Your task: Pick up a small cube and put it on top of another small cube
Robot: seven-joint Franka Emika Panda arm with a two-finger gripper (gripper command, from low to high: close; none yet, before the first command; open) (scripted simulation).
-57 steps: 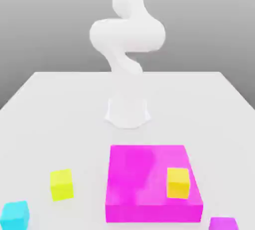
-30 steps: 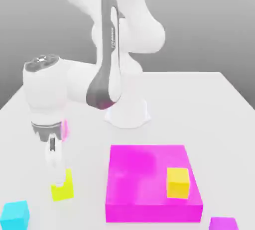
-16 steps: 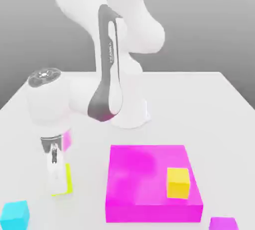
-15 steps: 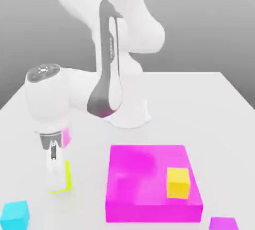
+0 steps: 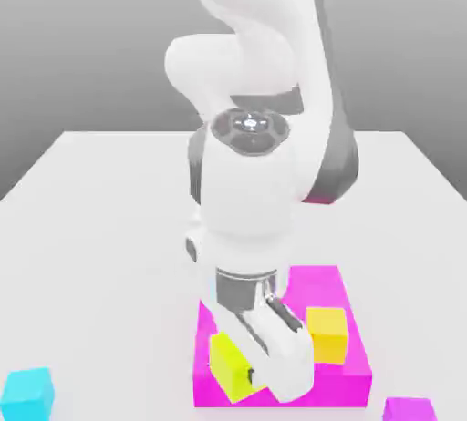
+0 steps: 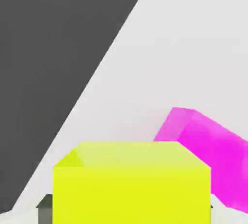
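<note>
One matte cyan cube (image 5: 27, 395) sits at the exterior view's left, with bare white table (image 5: 109, 255) between it and the flat, smooth magenta block (image 5: 319, 287). Before that block's near edge, the gripper (image 5: 258, 375) is clamped on the tilted, plain lemon-yellow cube (image 5: 233, 369). An orange-yellow cube (image 5: 326, 334) rests on the block; right, a purple cube (image 5: 409, 409) lies beyond its edge.

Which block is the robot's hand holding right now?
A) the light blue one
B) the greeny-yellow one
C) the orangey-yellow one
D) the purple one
B, because the greeny-yellow block sits squeezed between the two fingertips of the hand, while the light blue block rests on the table.
</note>
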